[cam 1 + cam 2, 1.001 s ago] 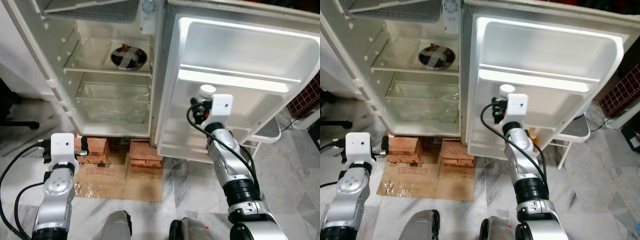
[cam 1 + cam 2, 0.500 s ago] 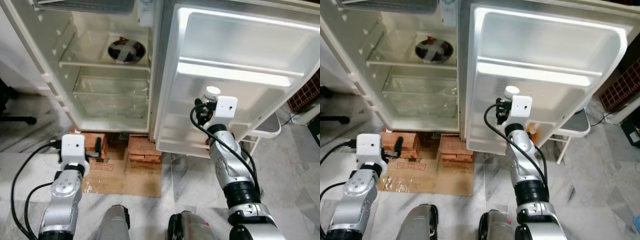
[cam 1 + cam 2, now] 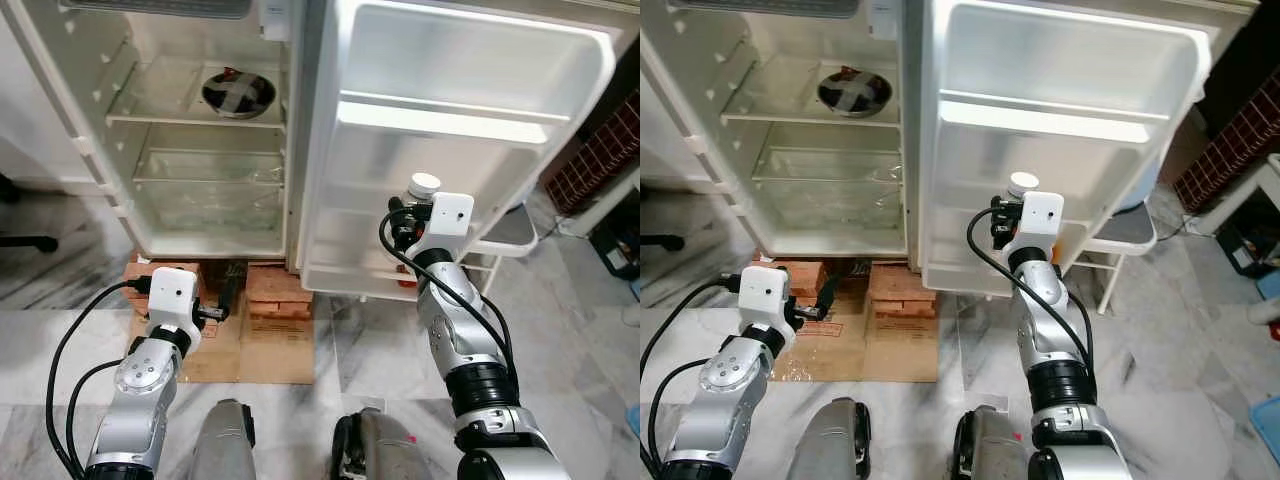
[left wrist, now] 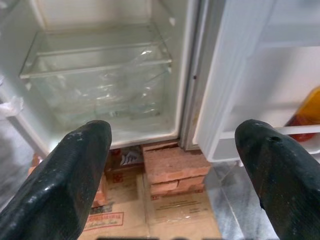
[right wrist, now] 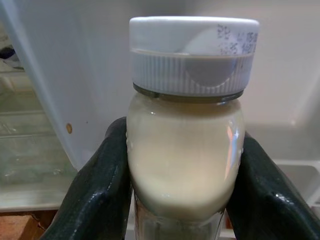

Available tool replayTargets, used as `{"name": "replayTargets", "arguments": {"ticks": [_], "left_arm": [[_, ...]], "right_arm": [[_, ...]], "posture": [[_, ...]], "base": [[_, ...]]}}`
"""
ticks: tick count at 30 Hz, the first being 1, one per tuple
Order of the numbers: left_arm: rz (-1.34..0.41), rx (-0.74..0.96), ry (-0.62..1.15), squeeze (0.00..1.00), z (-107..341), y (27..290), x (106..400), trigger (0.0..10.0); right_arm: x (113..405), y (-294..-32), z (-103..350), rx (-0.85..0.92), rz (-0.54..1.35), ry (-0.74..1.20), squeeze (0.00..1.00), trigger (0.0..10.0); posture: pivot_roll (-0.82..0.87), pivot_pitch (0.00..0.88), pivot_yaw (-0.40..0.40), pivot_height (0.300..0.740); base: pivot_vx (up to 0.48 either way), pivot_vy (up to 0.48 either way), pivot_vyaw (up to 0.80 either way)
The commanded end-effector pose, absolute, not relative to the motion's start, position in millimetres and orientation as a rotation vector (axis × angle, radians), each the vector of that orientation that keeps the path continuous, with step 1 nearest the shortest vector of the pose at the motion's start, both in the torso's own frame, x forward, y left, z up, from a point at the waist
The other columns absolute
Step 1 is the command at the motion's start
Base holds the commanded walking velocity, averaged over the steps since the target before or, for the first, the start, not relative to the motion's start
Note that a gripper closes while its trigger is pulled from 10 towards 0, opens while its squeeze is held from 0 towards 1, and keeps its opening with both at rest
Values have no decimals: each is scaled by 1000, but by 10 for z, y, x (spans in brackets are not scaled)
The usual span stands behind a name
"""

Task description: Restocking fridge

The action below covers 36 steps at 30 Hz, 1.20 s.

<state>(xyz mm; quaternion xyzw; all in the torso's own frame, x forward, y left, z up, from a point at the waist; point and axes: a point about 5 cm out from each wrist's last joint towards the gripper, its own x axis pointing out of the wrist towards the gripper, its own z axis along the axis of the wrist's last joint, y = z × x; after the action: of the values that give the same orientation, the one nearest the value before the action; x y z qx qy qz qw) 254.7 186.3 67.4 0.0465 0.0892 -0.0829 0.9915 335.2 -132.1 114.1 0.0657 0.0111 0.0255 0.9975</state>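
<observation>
My right gripper [image 3: 408, 212] is shut on a glass jar [image 5: 185, 150] of cream-coloured stuff with a white cap [image 3: 424, 185]. It holds the jar upright in front of the lower half of the open fridge door [image 3: 450, 150], above the bottom door shelf [image 3: 345, 282]. An orange bottle [image 4: 305, 115] stands in that bottom shelf. My left gripper [image 4: 170, 150] is open and holds nothing; it is low, in front of the bricks [image 3: 275, 288] under the fridge. Inside the fridge a dark bowl [image 3: 238, 92] sits on the glass shelf above the clear drawer [image 3: 205, 200].
The fridge stands on stacks of bricks with flattened cardboard [image 3: 268, 352] on the marble floor before it. A white stool [image 3: 505, 235] stands right of the door. My feet [image 3: 225, 445] are near the cardboard's front edge.
The whole view has shifted, so the camera has moved. My left arm has moved across towards the bricks. The right gripper still holds the jar by the door.
</observation>
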Motion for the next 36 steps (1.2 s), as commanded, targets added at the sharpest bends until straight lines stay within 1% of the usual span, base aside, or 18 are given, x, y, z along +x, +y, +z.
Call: {"name": "replayTargets", "arguments": {"ticks": [1,3,16,27,29,32,36], "left_arm": [[-167,92,166,0,700,1876,2535,10000],[-169,91,164,0,701,1878,2535,10000],[-179,83,160,0,705,1863,2543,10000],[-179,80,157,0,710,1851,2557,10000],[-179,81,159,0,712,1852,2566,10000],[-177,78,154,0,717,1849,2569,10000],[-175,65,137,0,748,1828,2584,10000]], "right_arm": [[3388,-1330,1268,132,50,-35,0,10000],[3391,-1337,1266,133,47,-33,0,10000],[3398,-1401,1248,112,18,-25,0,10000],[3420,-1385,1273,113,22,-30,0,10000],[3429,-1376,1277,114,24,-29,0,10000],[3428,-1377,1282,113,23,-32,0,10000],[3429,-1379,1283,110,20,-33,0,10000]], "posture": [[109,173,-89,686],[109,173,-89,686],[107,172,-91,686],[106,169,-93,686],[102,187,-92,686],[103,180,-93,686],[102,182,-93,686]], "base": [[0,0,0],[0,0,0],[324,0,0],[327,0,-88],[322,0,0],[306,0,0],[0,0,0]]}}
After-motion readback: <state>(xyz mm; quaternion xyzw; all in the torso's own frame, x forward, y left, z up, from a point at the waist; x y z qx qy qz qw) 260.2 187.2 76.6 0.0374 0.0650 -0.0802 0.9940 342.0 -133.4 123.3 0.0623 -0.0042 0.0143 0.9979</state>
